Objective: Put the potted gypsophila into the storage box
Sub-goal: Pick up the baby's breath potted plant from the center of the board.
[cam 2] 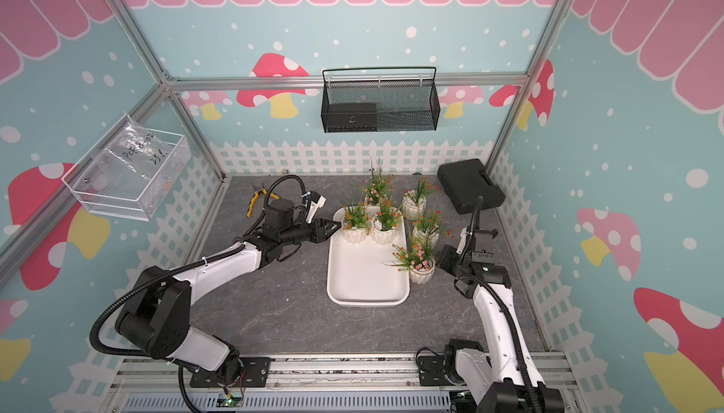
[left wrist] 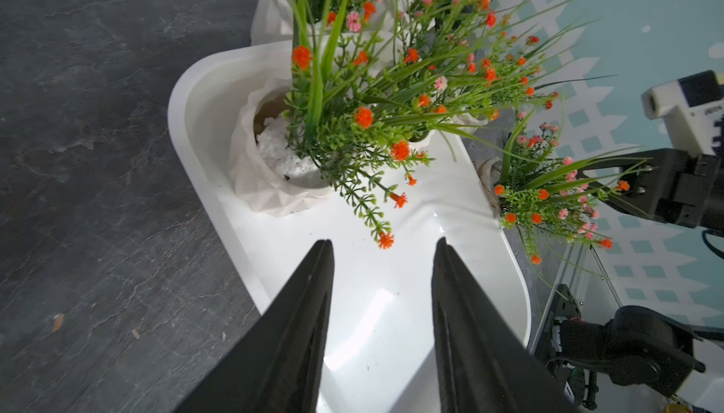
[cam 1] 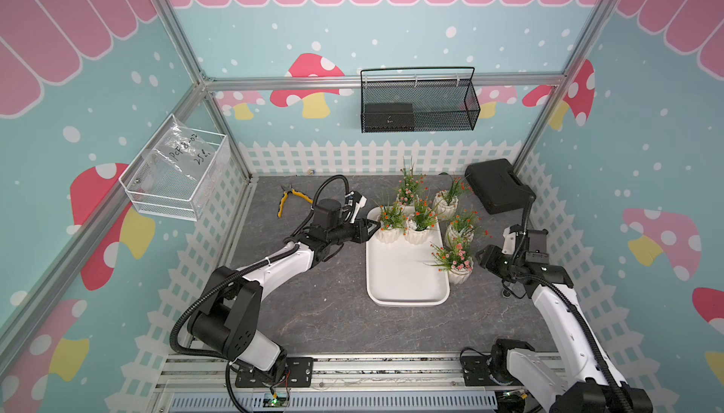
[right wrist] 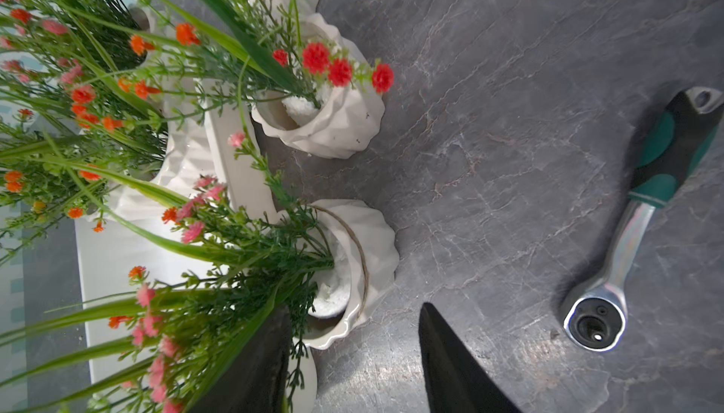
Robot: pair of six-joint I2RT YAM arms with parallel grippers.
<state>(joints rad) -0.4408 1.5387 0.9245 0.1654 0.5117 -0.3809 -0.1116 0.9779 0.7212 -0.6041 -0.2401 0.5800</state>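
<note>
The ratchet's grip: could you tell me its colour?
The grip is green and black; right wrist view.

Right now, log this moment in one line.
shallow white rectangular tray: two white ribbed flower pots inside, four outside | left fingers: open, empty, over tray | right fingers: open, by nearest outside pot

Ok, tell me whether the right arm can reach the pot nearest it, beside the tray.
Probably yes. The right gripper is open, close beside that pot, fingers pointing to either side of it. Nothing stands between; only the pot's own sprigs lean over one finger.
</note>
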